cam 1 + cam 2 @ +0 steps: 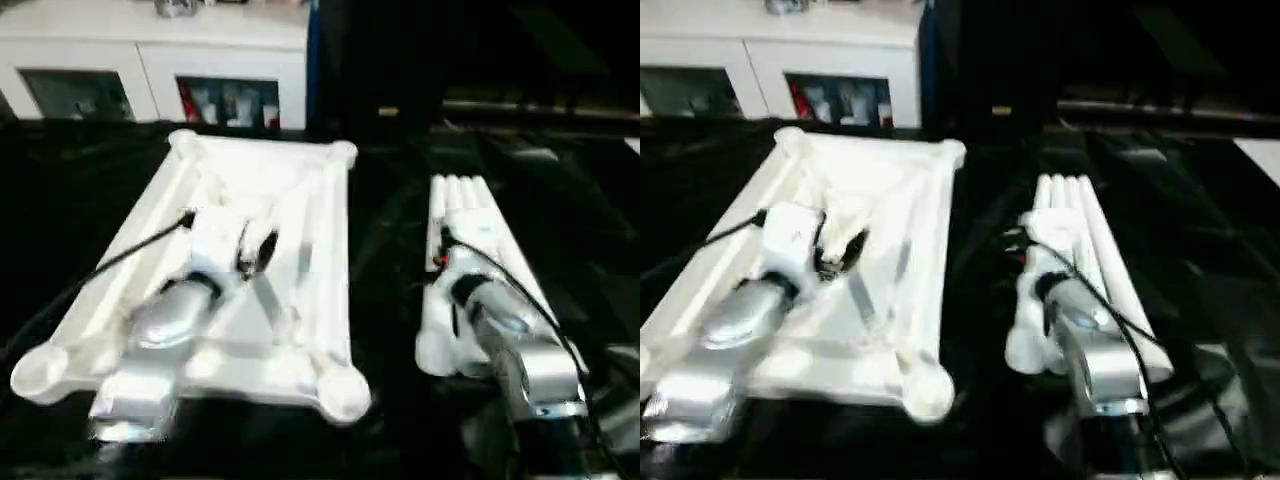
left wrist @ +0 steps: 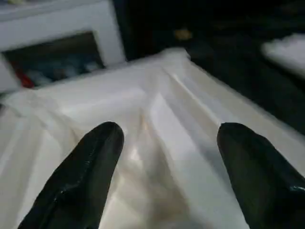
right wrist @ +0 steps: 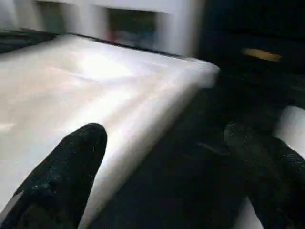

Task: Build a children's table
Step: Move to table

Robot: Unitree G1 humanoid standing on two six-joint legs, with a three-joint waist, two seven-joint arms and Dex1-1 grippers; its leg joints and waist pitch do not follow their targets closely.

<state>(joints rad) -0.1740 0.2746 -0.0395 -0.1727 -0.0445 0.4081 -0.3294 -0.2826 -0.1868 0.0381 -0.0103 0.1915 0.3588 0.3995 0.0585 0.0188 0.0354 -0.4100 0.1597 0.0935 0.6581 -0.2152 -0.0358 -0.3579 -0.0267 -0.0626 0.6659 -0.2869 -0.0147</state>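
A black worktop point(image 1: 390, 250) stands before white cabinets point(image 1: 150, 60). The tabletop point(image 1: 300, 200) lies ribs-up at nine o'clock, sockets exposed for fitting. The legs point(image 1: 465, 215) lie bundled at three. Left tool point(image 2: 167, 157), fingers apart, hovers over the ribs; right tool point(image 3: 167, 162), also spread, hangs between tabletop and legs.

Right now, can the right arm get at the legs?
Probably yes. The right gripper is open and its forearm hangs over the bundle of legs, which lies on the black work table beside the tabletop. Nothing seems to block it.
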